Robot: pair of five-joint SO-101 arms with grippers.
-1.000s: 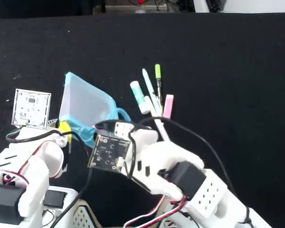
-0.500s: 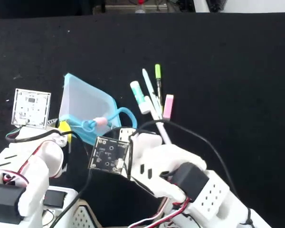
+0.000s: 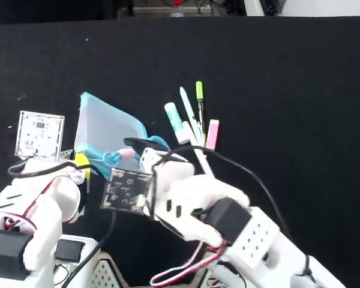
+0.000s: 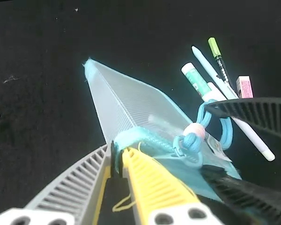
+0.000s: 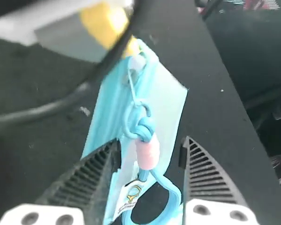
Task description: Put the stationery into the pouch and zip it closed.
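Note:
The pale blue mesh pouch lies left of centre on the black table. My left gripper is shut on the pouch's near edge, by the end of the zipper; its yellow finger shows in the high view. The zipper pull, a pink bead on a blue cord loop, sits between the spread fingers of my open right gripper, which does not hold it. To the right of the pouch lie a glue stick, white pens, a green highlighter and a pink eraser.
The stationery lies close together just beyond the right arm. A black cable loops over that arm. The black table stretches away to the back and right.
The right arm pulled back a little, uncovering the zipper pull, then shifted left and forward, so its open fingers now straddle the pull. The left arm and the pouch held still.

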